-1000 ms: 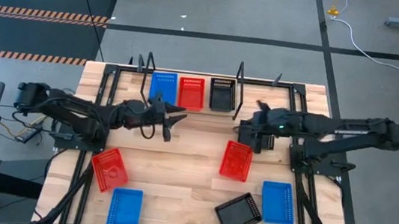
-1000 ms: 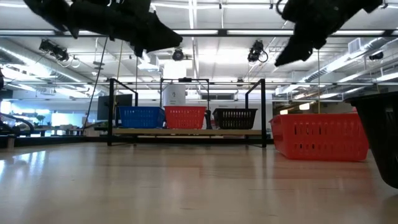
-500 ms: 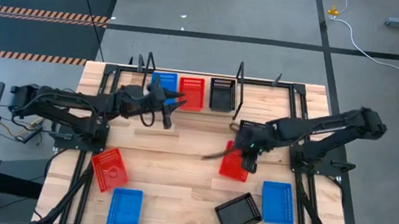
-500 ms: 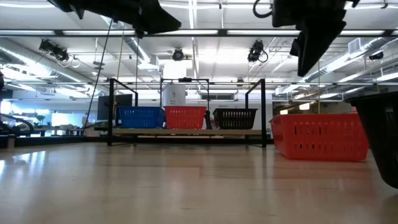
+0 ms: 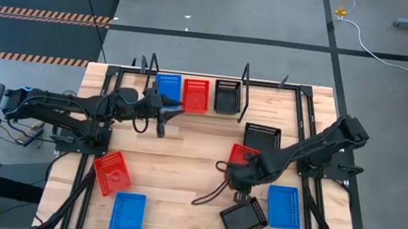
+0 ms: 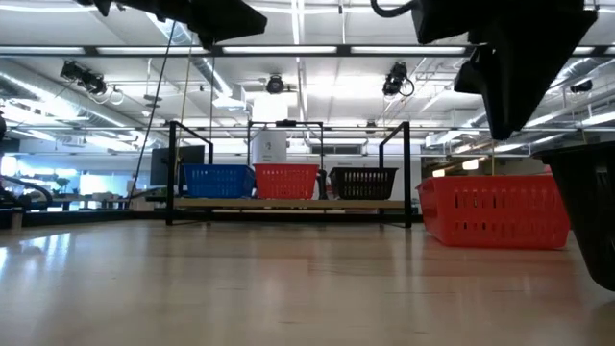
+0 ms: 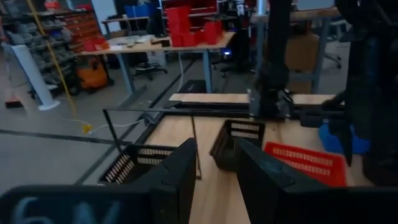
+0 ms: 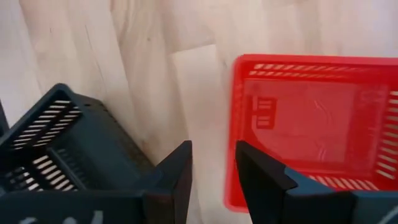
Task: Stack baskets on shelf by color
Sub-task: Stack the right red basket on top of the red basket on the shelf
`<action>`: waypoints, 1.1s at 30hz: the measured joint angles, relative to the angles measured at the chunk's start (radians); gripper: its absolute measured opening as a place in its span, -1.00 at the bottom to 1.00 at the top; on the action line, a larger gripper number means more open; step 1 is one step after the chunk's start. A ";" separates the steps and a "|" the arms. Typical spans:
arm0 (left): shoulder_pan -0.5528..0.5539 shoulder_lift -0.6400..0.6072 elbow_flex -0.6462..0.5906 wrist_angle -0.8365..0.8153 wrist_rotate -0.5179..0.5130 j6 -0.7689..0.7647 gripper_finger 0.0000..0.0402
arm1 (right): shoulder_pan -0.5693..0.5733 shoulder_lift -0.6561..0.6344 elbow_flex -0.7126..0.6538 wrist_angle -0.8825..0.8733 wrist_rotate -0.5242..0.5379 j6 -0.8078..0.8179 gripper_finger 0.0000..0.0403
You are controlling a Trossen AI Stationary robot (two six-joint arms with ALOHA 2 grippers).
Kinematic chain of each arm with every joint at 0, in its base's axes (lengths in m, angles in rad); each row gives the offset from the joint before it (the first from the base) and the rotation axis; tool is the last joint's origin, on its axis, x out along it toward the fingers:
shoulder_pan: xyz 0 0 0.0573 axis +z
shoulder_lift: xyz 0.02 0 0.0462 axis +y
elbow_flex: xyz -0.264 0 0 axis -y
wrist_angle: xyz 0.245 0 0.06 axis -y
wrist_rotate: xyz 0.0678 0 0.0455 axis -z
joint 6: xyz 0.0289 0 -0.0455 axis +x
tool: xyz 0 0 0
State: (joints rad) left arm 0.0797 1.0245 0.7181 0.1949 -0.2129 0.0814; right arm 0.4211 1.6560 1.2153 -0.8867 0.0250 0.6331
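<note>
High view: the right tool (image 5: 236, 181) hangs between a red perforated plastic basket (image 5: 243, 155) and a black one (image 5: 244, 218) on the wooden counter (image 5: 183, 166); the left tool (image 5: 165, 114) waits by the shelf (image 5: 177, 112).

Right wrist view: jaws parted, empty. The basket looks light and stiff; pinch its rim.

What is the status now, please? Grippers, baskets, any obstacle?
Left gripper open, empty, beside shelf. Right gripper open, empty, above red basket edge. Black basket close beside it.

Three baskets (image 5: 192, 95) on shelf (image 5: 177, 114) (blue, red, black), six loose on tabletop (image 5: 182, 174)
</note>
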 joint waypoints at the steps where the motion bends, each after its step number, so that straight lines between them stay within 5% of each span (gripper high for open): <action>1: -0.007 0.000 0.000 -0.011 0.000 -0.006 -0.42 | 0.007 0.013 0.004 0.001 0.000 0.003 -0.31; 11: -0.097 0.000 0.000 -0.283 -0.003 -0.094 -0.42 | 0.025 0.105 0.007 -0.057 0.087 0.071 0.18; 17: -0.130 -0.014 0.000 -0.306 -0.041 -0.088 -0.42 | 0.006 0.156 0.007 -0.042 0.079 0.105 0.24; 24: -0.139 -0.042 -0.001 -0.328 -0.042 -0.077 -0.42 | 0.007 0.239 0.006 -0.010 0.076 0.092 0.01; 33: -0.156 -0.053 0.000 -0.309 -0.079 -0.070 -0.42 | -0.001 0.229 0.007 0.004 0.081 0.030 -0.67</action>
State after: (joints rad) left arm -0.0765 0.9714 0.7177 -0.1146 -0.2914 0.0116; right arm 0.4198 1.8853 1.2221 -0.8827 0.1057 0.6626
